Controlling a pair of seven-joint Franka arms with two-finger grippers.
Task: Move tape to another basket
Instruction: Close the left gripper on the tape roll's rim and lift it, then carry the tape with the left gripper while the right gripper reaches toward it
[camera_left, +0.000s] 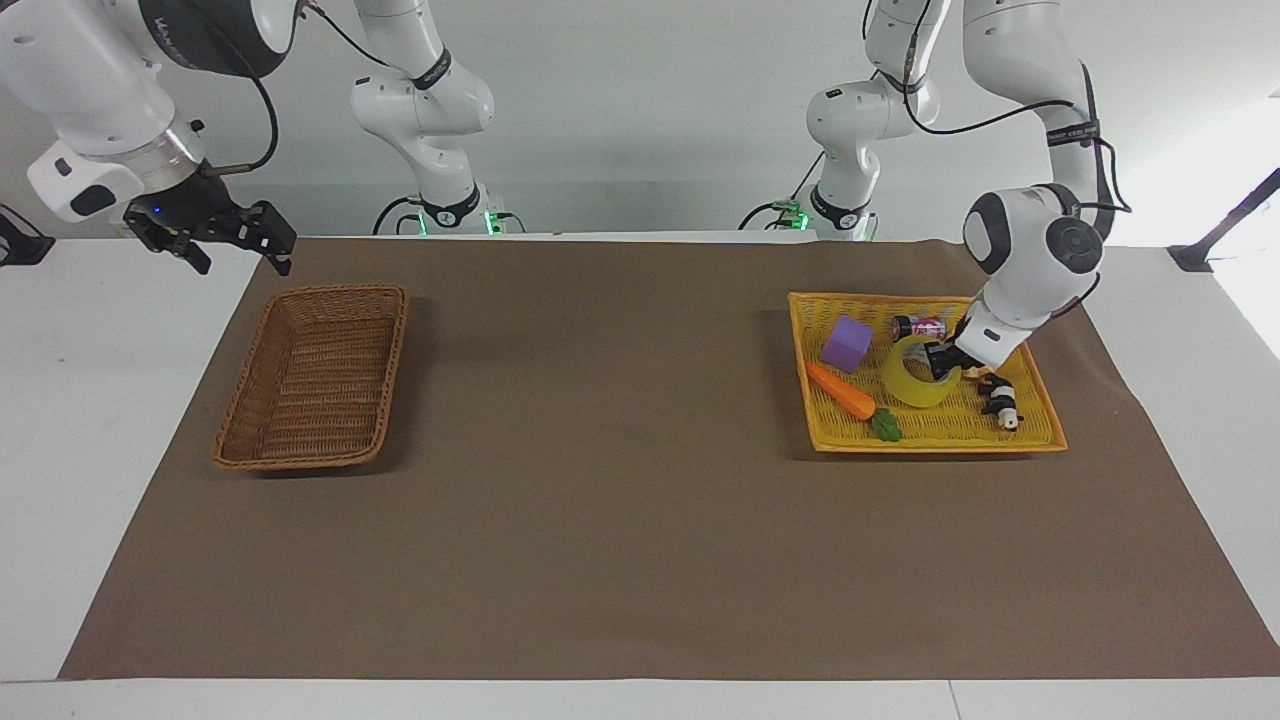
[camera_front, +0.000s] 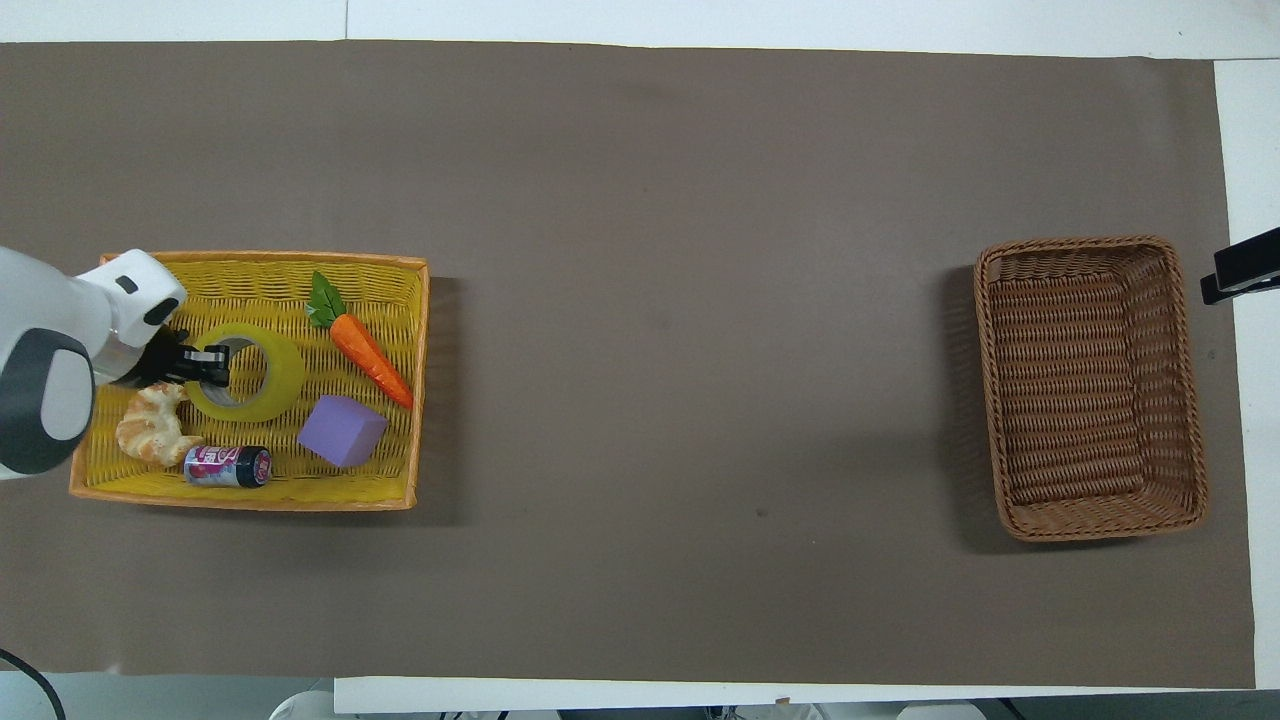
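The yellow tape roll (camera_left: 912, 378) (camera_front: 262, 372) is in the yellow-orange tray basket (camera_left: 930, 445) (camera_front: 250, 500), tilted, with the side held by the gripper raised. My left gripper (camera_left: 940, 360) (camera_front: 208, 362) is shut on the roll's wall, one finger inside the ring and one outside. The dark-brown wicker basket (camera_left: 300, 462) (camera_front: 1090, 243) stands empty at the right arm's end of the table. My right gripper (camera_left: 235, 245) (camera_front: 1240, 272) is open and hangs in the air beside that basket, over the table's edge, and waits.
In the yellow tray lie a purple cube (camera_left: 848, 343) (camera_front: 342, 430), a toy carrot (camera_left: 842, 392) (camera_front: 368, 348), a small can (camera_left: 918, 326) (camera_front: 228, 466), a croissant (camera_front: 152, 428) and a small black-and-white toy (camera_left: 1000, 400). A brown mat (camera_left: 620, 480) covers the table.
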